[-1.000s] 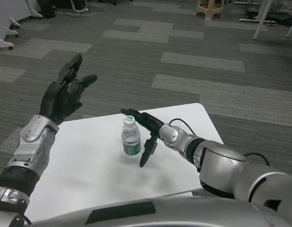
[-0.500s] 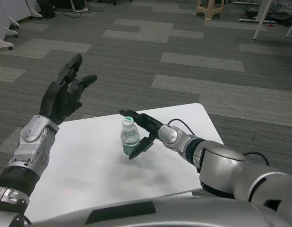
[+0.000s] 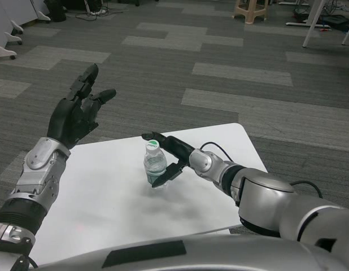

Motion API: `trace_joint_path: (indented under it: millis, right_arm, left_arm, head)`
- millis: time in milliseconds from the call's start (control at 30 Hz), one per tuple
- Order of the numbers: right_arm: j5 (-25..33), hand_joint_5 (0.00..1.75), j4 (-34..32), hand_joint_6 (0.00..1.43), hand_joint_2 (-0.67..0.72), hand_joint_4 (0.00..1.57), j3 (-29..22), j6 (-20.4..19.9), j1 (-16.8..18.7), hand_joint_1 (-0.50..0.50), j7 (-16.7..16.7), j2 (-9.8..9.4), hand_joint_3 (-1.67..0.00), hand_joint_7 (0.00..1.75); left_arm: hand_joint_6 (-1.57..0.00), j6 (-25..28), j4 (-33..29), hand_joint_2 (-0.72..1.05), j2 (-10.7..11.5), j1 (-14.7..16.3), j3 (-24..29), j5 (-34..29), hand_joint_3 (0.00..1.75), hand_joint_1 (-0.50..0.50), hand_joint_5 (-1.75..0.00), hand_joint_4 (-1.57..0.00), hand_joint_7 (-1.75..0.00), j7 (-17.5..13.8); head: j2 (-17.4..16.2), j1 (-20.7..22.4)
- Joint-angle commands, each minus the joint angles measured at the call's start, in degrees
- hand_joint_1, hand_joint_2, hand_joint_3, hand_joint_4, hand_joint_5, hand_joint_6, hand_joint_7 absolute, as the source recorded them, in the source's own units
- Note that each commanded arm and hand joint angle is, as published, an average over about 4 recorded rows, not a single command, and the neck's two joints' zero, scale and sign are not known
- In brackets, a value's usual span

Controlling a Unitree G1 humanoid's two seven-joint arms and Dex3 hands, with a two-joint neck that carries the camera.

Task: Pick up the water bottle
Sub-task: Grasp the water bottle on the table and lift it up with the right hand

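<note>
White table, water bottle in right hand, grey carpet beyond.

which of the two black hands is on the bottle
The right black hand, low over the white table, has its thumb and straight fingers on either side of the small clear plastic water bottle with the green cap. The left black hand is raised, holding nothing.

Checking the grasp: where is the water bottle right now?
In the head view, the water bottle stands upright near the middle of the white table, with the right hand's thumb and straight fingers on either side of it.
</note>
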Motion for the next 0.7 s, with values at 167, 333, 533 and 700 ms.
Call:
trace_joint_path:
  millis: [167,333,533,700]
  right_arm:
    - [0.1,0.78,-0.2,0.34,-0.56,0.14,0.7,0.4,-1.7,-0.46,-0.4,0.07,-1.01,0.72]
    - [0.1,0.8,0.1,0.57,-0.54,0.19,0.8,0.5,-1.7,-0.46,-0.4,0.07,-1.45,1.03]
    - [0.1,1.02,0.2,0.91,-0.45,0.29,0.8,0.6,-1.7,-0.46,-0.4,0.09,-1.59,1.4]
    - [0.1,1.24,0.3,1.09,-0.41,0.36,0.9,0.7,-1.6,-0.46,-0.3,0.11,-1.59,1.61]
  left_arm:
    - [0.0,-0.5,0.0,1.05,0.5,-0.1,0.6,-0.5,0.52,-0.48,-0.82,0.0,0.0,0.3]
    - [0.0,-0.5,0.0,1.05,0.5,0.0,0.7,-0.5,0.52,-0.48,-0.72,0.0,0.0,0.3]
    - [0.0,-0.5,0.0,1.05,0.5,0.2,0.8,-0.5,0.52,-0.48,-0.72,0.0,0.0,0.3]
    - [0.0,-0.5,0.0,1.05,0.5,0.4,0.9,-0.5,0.52,-0.48,-0.77,0.0,0.0,0.3]
  head:
    - [0.0,0.4]
    - [0.0,0.6]
    - [-0.1,0.6]
    - [-0.2,0.7]
